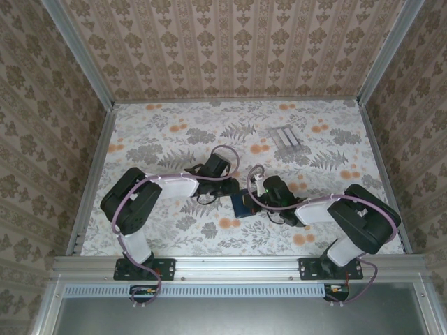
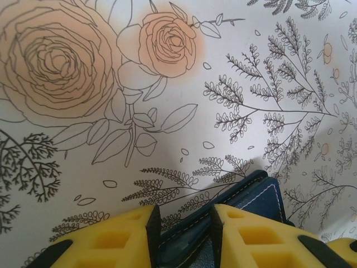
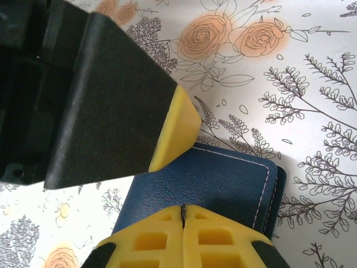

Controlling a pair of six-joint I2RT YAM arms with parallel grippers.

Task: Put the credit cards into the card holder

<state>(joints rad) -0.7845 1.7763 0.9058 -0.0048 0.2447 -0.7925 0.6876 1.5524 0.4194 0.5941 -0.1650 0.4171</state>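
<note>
1. The navy card holder (image 1: 243, 204) lay flat on the floral counter (image 1: 160, 139), near the middle, between both arms.
2. Left gripper (image 2: 184, 215): yellow fingers clamped on the card holder's edge.
3. Right gripper (image 3: 183, 207): fingers pressed together, tips just over the card holder's cover; couldn't tell if touching.
4. A pale slotted rack (image 1: 285, 138) sat well apart, toward the back, a little right of the middle.

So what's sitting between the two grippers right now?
The navy card holder lies between the left gripper and the right gripper, clearest in the top view.
</note>
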